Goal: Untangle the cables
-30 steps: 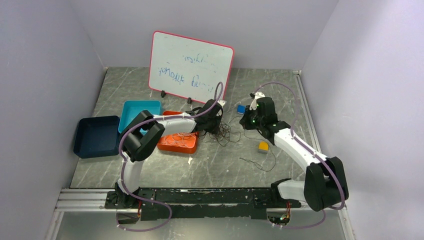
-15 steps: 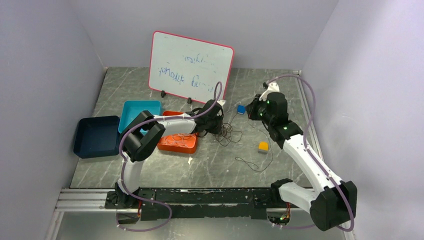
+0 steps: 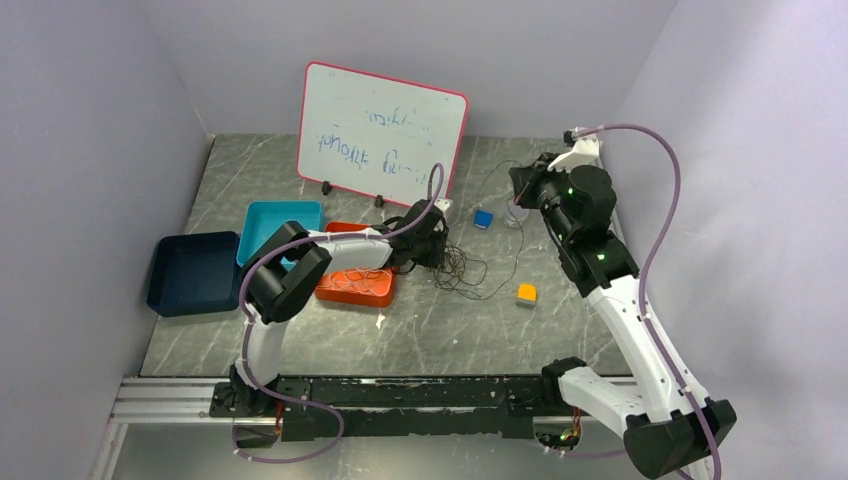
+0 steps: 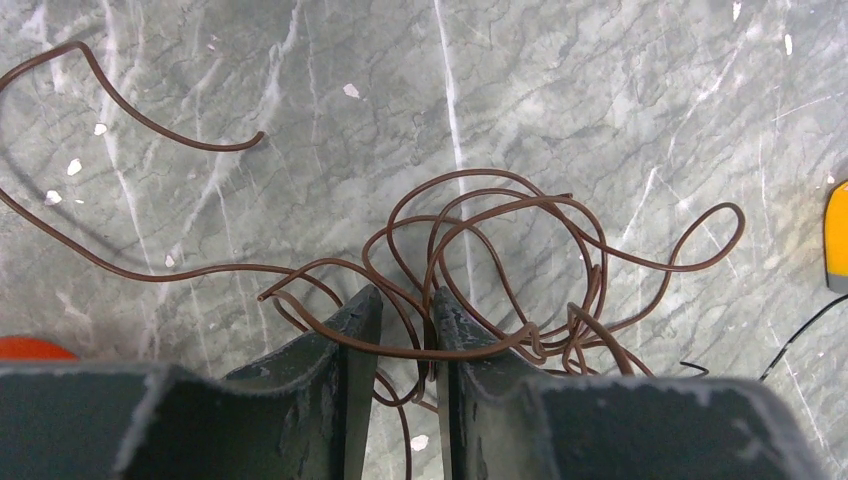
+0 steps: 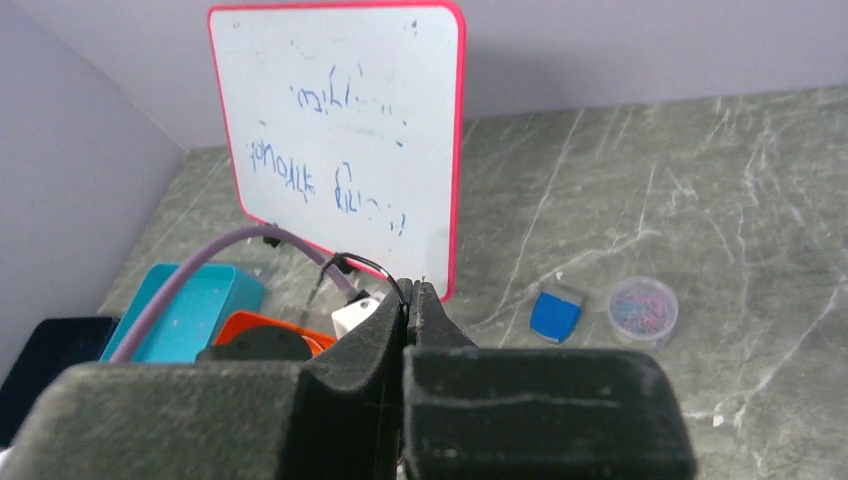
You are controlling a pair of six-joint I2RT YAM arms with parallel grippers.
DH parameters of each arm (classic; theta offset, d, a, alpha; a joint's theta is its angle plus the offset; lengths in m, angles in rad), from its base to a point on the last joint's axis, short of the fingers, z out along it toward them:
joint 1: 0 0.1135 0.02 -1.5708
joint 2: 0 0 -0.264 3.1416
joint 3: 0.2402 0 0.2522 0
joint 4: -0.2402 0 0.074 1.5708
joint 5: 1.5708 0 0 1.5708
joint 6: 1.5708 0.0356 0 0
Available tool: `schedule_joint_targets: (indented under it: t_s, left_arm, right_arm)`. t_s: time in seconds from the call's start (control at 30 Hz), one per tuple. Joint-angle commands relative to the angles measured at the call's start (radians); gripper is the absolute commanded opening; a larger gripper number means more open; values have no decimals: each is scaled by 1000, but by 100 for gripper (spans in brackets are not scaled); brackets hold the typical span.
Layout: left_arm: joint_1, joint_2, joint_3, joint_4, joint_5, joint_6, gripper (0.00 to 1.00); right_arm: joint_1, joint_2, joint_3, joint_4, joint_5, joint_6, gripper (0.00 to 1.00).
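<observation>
Only the left wrist view shows the brown cable (image 4: 480,175) plainly. It lies on the table (image 3: 430,330) as a loose knot of loops just ahead of the left gripper (image 4: 405,312). One long tail runs from the knot to the left edge of that view and curls back, and a smaller loop reaches right toward the yellow block (image 4: 838,235). Overall, the tangle lies longest across that view. The left fingers (image 4: 350,335) stand a little apart. One brown strand lies across both tips and others pass through the gap, so nothing is pinched.

From above, that same knot is only a small dark scribble beside the orange tray (image 3: 355,280).

The right wrist view alone shows the right gripper (image 5: 408,290) pressed fully together, nipping the black cable (image 5: 368,264) at its very tips. The blue block (image 5: 555,315) and a clear cup (image 5: 642,310) of coloured bits sit on the table below it, and the whiteboard (image 5: 335,140) stands behind.

Seen from the top view, the black cable hangs from those raised fingers as a thin, curving line, sweeping down toward the near side and landing close to the brown knot.

The left arm folds low at the elbow and reaches right over the orange tray, with its wrist close to the table. The right arm stretches up and far back, and its wrist is turned left toward the whiteboard.
</observation>
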Motion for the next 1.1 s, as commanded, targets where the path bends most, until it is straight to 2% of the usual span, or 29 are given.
schedule_joint_targets:
  t_s: [0.0,0.37,1.07]
  left_arm:
    - [4,46,-34,-50,5,1,33]
    - [4,48,-34,-51,5,1,33]
    - [4,46,-35,-52,-3,-4,33]
  right_arm:
    - [5,-22,59,-20,60,-28,0]
    - [5,-48,149,-48,143,-81,0]
    - [4,-99,202,-80,301,-118,0]
